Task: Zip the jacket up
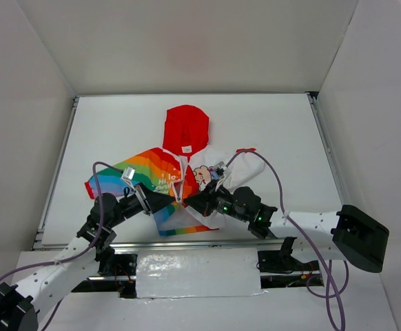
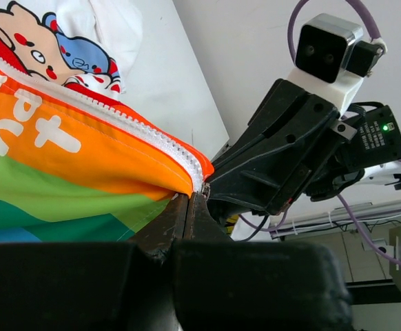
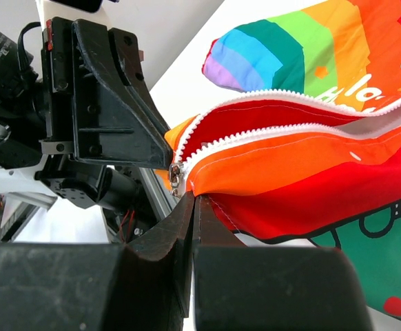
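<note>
The jacket (image 1: 180, 181) lies flat in the middle of the white table, red hood (image 1: 187, 129) away from me, rainbow half on the left, white cartoon half on the right. My left gripper (image 1: 171, 201) and right gripper (image 1: 192, 202) meet tip to tip at its lifted bottom hem. The left gripper (image 2: 191, 198) is shut on the rainbow hem at the lower end of the white zipper (image 2: 135, 126). The right gripper (image 3: 194, 198) is shut on the hem beside the metal slider (image 3: 176, 176). Above the slider, the zipper teeth (image 3: 255, 138) stand parted.
An aluminium rail (image 1: 187, 243) runs along the table's near edge, just below the hem. White walls enclose the table (image 1: 276, 138) on three sides. Purple cables (image 1: 273, 176) loop over both arms. Each gripper body fills one side of the other's wrist view.
</note>
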Controlling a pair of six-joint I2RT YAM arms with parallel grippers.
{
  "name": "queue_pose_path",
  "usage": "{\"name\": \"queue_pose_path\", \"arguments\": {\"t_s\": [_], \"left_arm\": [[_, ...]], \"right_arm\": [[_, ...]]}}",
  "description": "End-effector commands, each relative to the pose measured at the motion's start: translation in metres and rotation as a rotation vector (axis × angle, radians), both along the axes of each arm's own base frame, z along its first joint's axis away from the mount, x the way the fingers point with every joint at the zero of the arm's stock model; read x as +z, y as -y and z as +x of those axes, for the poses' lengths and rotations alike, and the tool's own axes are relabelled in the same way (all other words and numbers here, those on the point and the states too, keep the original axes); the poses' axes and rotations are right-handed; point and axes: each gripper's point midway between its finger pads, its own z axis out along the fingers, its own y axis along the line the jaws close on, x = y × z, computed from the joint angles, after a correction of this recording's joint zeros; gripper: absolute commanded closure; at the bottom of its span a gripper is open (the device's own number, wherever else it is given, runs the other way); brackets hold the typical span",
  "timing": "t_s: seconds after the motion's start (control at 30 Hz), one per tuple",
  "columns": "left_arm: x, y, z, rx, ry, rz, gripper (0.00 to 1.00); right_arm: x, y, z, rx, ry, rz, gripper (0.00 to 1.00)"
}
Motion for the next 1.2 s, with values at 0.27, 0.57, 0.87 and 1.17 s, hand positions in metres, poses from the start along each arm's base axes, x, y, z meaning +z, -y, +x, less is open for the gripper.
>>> {"name": "queue_pose_path", "arguments": {"t_s": [0.27, 0.57, 0.87, 1.17], "left_arm": [[-0.004, 0.011, -0.015, -0.151, 0.159, 0.077, 1.00], [-0.013, 0.018, -0.033, -0.273, 0.198, 0.058, 1.00], [-0.059, 0.013, -0.027, -0.237, 0.098, 0.171, 1.00], [-0.100, 0.005, -0.019, -0.165, -0.039, 0.232, 1.00]], "right_arm": [[0.040, -0.001, 0.007, -0.016, 0.056, 0.050, 1.00], [0.026, -0.004, 0.008, -0.003, 0.021, -0.002, 1.00], [0.008, -0.004, 0.014, -0.030, -0.043, -0.049, 1.00], [-0.031, -0.017, 0.014, 0.011, -0.121, -0.150, 1.00]]}}
